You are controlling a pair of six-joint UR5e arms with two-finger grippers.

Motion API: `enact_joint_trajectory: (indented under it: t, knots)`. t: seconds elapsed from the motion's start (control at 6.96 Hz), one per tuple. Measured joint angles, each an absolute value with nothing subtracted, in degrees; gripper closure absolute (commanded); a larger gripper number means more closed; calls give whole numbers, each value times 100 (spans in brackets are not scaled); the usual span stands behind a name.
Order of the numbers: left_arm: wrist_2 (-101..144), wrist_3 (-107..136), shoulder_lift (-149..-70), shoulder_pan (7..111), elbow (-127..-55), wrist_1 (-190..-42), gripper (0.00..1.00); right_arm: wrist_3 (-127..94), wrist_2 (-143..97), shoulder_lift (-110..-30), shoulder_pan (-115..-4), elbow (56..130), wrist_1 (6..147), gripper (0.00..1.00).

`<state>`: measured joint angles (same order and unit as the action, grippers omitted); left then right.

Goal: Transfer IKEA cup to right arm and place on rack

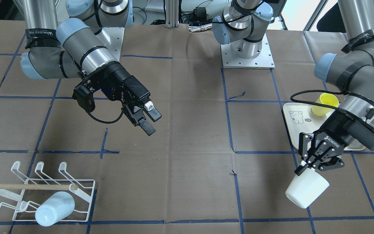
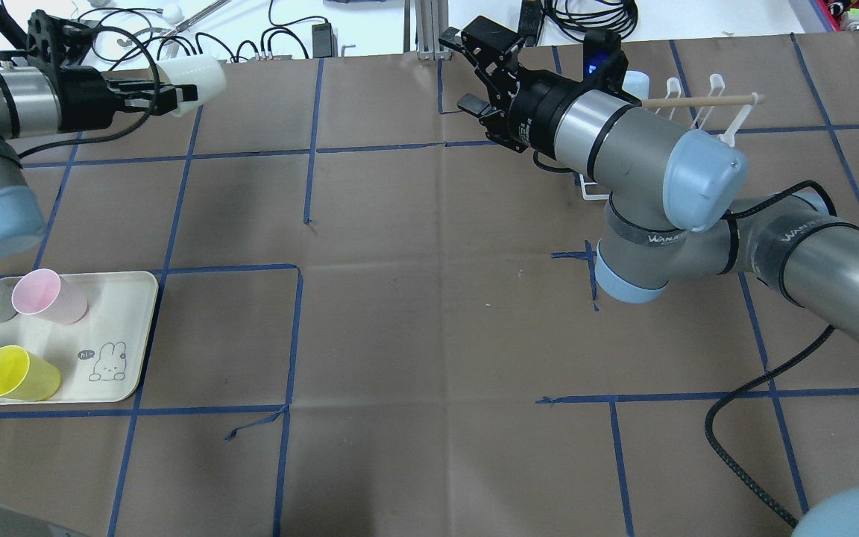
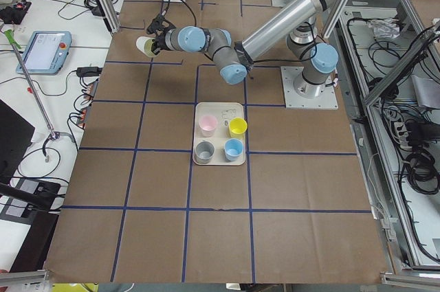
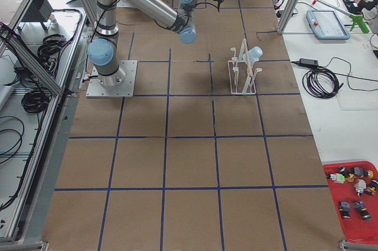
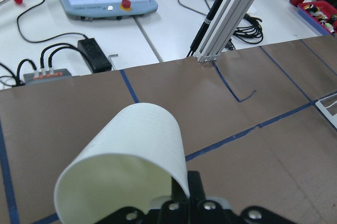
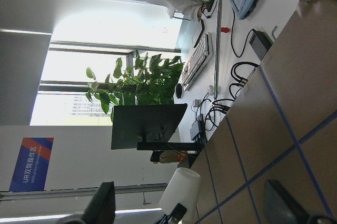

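1. right arm [image 4: 147, 3]: near, large, silver-grey with pale blue joints; base plate bolted at the table's left side, reaching toward the far end.
2. rack [image 4: 241, 74]: white wire, upright; pale blue cup [image 4: 256, 54] on it.
3. table [image 4: 189, 168]: brown cover, blue tape grid.
4. red tray [image 4: 348, 230]: small parts, lower right.
5. coiled black cable [image 4: 322, 81]: on the white side bench [image 4: 331, 121].

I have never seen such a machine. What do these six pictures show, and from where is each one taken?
It is a robot: a silver-grey left arm and right arm at a brown-papered table. Four cameras are fixed: opposite, overhead behind, and each table end; two ride on the wrists. The left tool, shut on a white plastic cup, holds it in the air. The right tool is open, empty. A white wire rack carries a pale blue cup. A cream flat tray holds four coloured cups.
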<state>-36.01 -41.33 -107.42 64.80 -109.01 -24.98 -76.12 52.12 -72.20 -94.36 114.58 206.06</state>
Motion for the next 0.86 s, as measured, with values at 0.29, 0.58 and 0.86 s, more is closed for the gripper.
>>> enact_joint_trajectory:
  t: [0.29,0.58,0.86]
  knots:
    - [-2471,-4075,-11086,6638,-11632,-580,100,-7743,5298,-7184,-9554,11536,20563,1]
    - [-1546,-3717,-11625,6913,-11825,963,100,-8413,5392,-7158,-9738,11545,20662,1]
    - [-1318,-2430,-11761,7165,-11876,1830,99,-8774,5976,-7124,-9989,11548,21026,1]
